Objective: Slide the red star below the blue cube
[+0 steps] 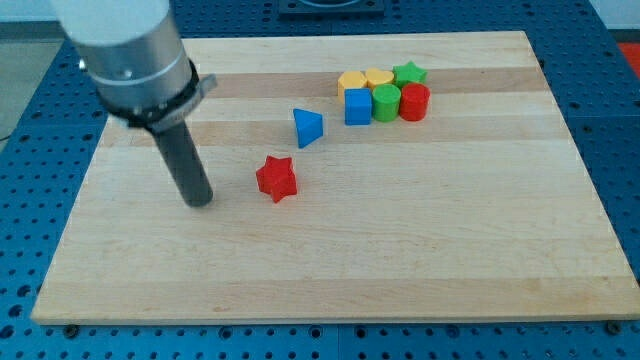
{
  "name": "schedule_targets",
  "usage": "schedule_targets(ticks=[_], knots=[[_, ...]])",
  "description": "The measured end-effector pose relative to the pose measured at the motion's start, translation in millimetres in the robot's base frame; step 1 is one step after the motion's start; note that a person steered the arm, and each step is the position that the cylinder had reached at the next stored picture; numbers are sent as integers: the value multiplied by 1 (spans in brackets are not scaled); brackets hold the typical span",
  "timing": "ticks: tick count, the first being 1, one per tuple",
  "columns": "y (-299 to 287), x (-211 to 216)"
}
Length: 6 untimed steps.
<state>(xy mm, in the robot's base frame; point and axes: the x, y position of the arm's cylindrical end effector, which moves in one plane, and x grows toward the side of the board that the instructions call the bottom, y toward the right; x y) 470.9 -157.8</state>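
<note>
Lining up: my tip (201, 201) sits just off the red star (277, 178), on its left-edge side, not touching.
Rod: bare, no jaws, nothing held or clamped.
Red star: mid-board, nearer the left edge than the blue cube (357, 106).
Blue cube: in the cluster by the top edge.
Blue triangle (308, 127): between them, worth avoiding.
Best push: contact the star's left face squarely, drive rightward, stop under the cube.

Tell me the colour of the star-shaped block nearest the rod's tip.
Red: the red star-shaped block, clearest in the camera view.
</note>
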Motion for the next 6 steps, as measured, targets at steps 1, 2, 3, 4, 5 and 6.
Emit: schedule_targets(ticks=[1, 2, 3, 4, 5, 6], knots=[[38, -18], [114, -13], [193, 10], [207, 23], [169, -6], [119, -22]])
